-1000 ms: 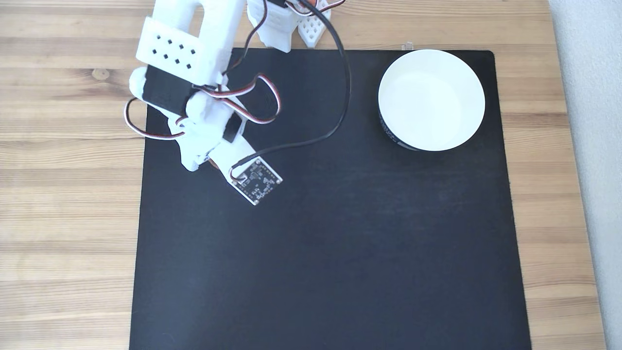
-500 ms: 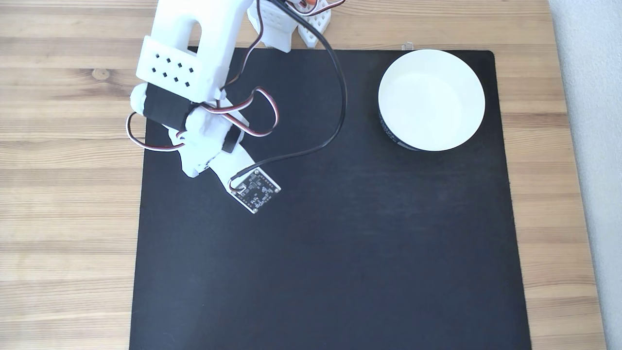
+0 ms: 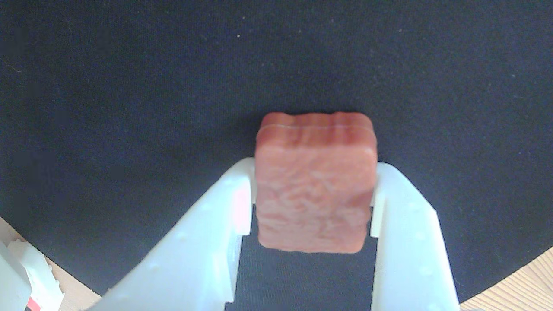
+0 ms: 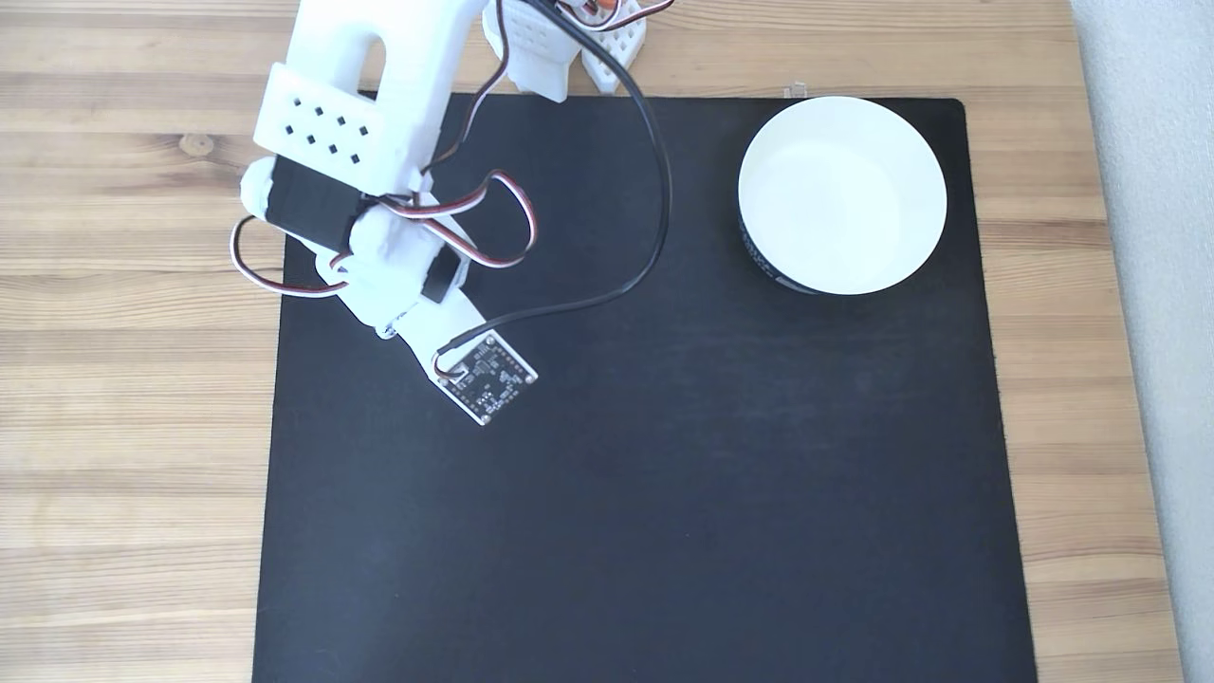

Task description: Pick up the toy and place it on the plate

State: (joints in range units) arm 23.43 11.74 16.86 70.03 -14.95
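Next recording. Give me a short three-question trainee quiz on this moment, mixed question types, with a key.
1. True or false: in the wrist view the claw has a finger on each side of the toy.
2. In the fixed view the plate sits at which corner of the black mat? A) upper right B) lower left C) lower right
3. Fill in: the inside of the plate holds ____.

Key
1. True: the white fingers press against the toy's two sides.
2. A
3. Nothing; it is plain white and bare.
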